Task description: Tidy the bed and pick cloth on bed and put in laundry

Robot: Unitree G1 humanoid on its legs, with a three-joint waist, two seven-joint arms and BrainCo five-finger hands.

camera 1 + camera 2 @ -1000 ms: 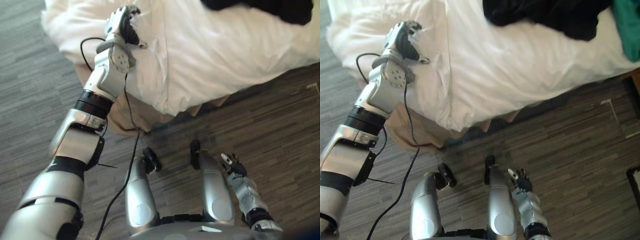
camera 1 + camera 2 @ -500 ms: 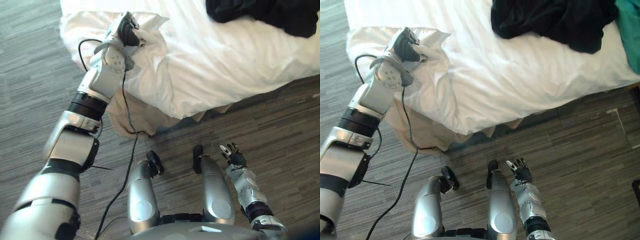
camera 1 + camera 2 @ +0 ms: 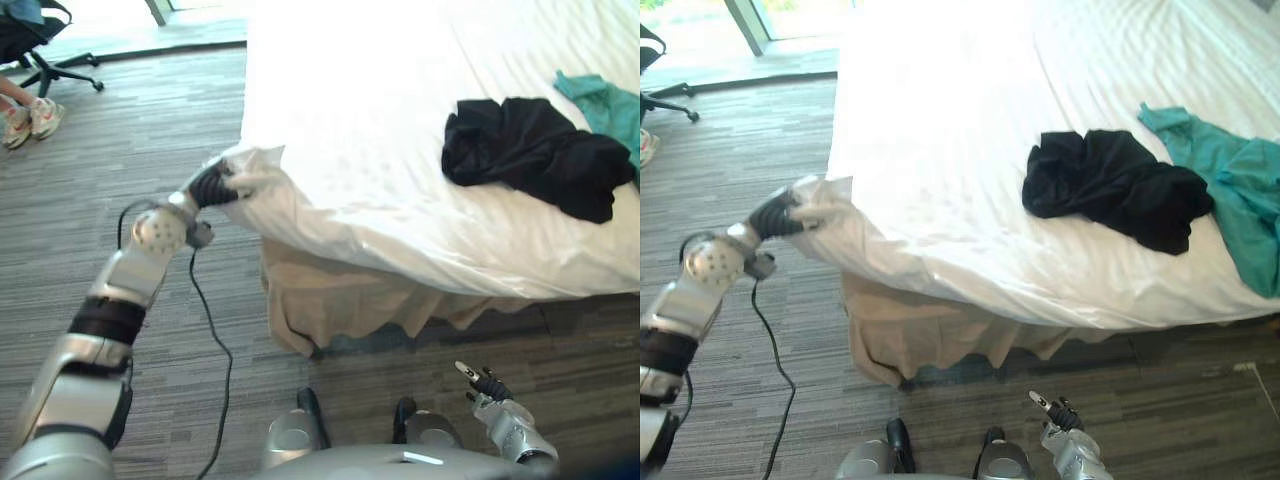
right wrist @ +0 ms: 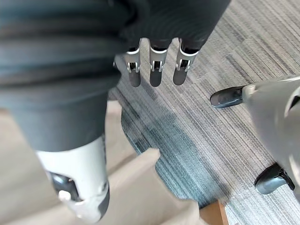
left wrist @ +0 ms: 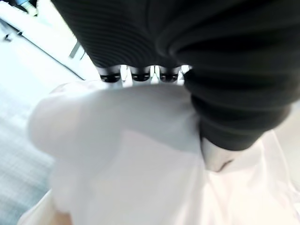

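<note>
- My left hand [image 3: 209,186] is out to my left side, at the near left corner of the bed [image 3: 930,90].
- Its fingers [image 5: 140,73] are curled into the white sheet [image 3: 340,175], and the thumb presses on the cloth from the other side, so this hand is clamped on the sheet.
- The corner of the sheet is bunched in the hand and is pulled out past the edge of the bed, above the floor [image 3: 150,330].
- From this corner the sheet hangs with soft folds along the near side of the bed. Under it a beige skirt [image 3: 340,300] falls to the floor in loose waves.
- The black cloth [image 3: 1110,190] lies crumpled on top of the sheet, toward the right side of the bed and well apart from my left hand.
- A green cloth [image 3: 1230,185] lies to the right of it, touching it, and reaches the right border of the view.
- My right hand [image 3: 484,384] hangs low at my right side over the floor, near the skirt. Its fingers [image 4: 154,70] are straight and apart, and it holds nothing.
- At the far left a black chair [image 3: 45,45] stands on the floor, and a person's shoes [image 3: 30,117] show near it.
</note>
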